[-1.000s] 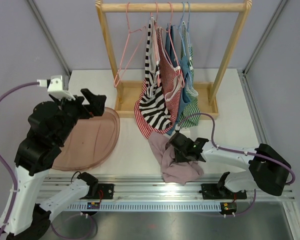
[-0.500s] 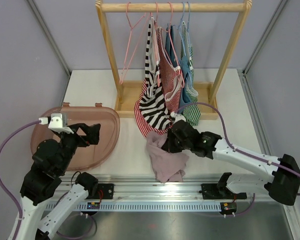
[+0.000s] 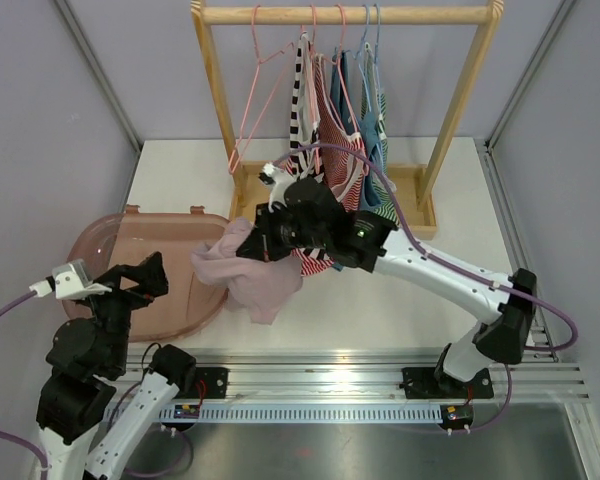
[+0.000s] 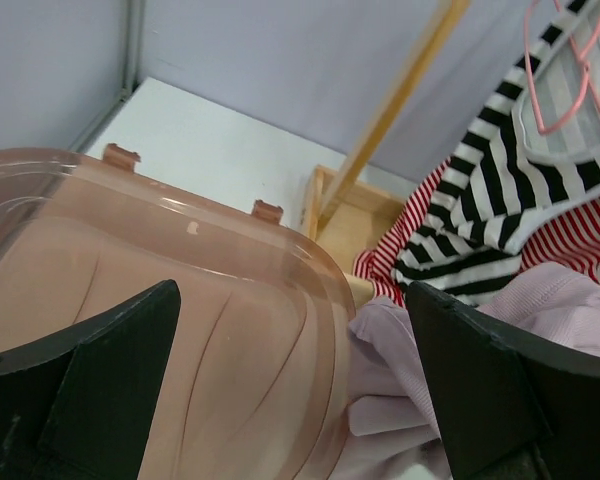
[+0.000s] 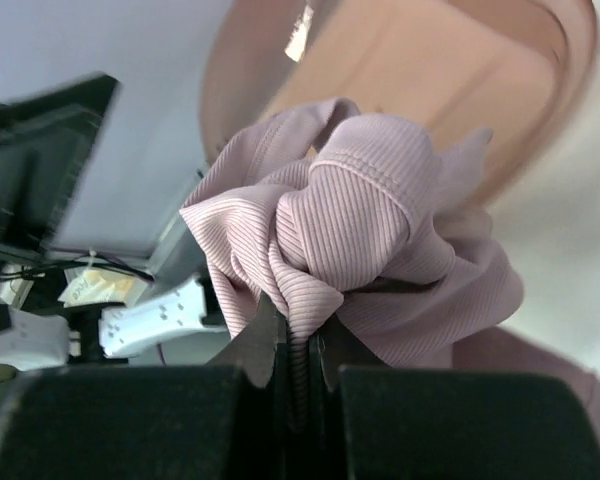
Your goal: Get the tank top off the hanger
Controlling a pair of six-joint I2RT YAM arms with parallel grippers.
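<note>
Right gripper [image 5: 298,345] is pinched tight on a bunched fold of the mauve, fine-ribbed tank top [image 5: 380,200], which is free of any hanger and droops as a soft crumpled lump above the white table [image 3: 400,300], at the rim of the rounded, translucent pink plastic tub [image 3: 110,245]. Behind it a pale wooden rack [image 3: 350,14] carries striped tops on thin wire hangers, with plain grey walls around. Left gripper [image 3: 140,277] hovers over the tub, jaws spread wide, holding nothing.
</note>
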